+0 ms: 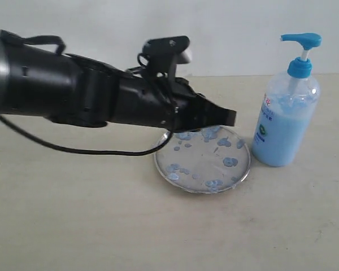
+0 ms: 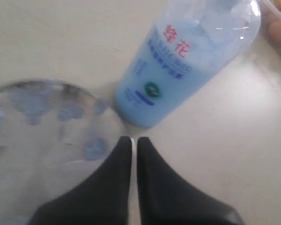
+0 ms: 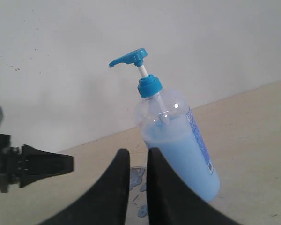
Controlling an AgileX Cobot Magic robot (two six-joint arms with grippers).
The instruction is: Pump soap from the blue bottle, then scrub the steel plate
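The steel plate [image 1: 199,164] lies at mid-table, dotted with pale blue soap blobs [image 1: 230,162]. Right of it, close by, stands the blue bottle [image 1: 285,121], upright and about two-thirds full of soap, its pump head [image 1: 301,40] up. My left gripper [image 1: 229,117] hangs over the plate's far rim, pointing at the bottle, shut with nothing held. The left wrist view shows its tips [image 2: 133,139] closed, with the plate [image 2: 37,150] and the bottle [image 2: 178,61] beyond. My right gripper [image 3: 138,152] faces the bottle [image 3: 178,140], its jaws a narrow gap apart and empty. It is out of the exterior view.
The black left arm [image 1: 73,90] stretches in from the left with a cable [image 1: 73,149] drooping below it. A pale wall [image 1: 214,28] backs the beige table [image 1: 101,226]. The left gripper's tip [image 3: 42,164] shows in the right wrist view.
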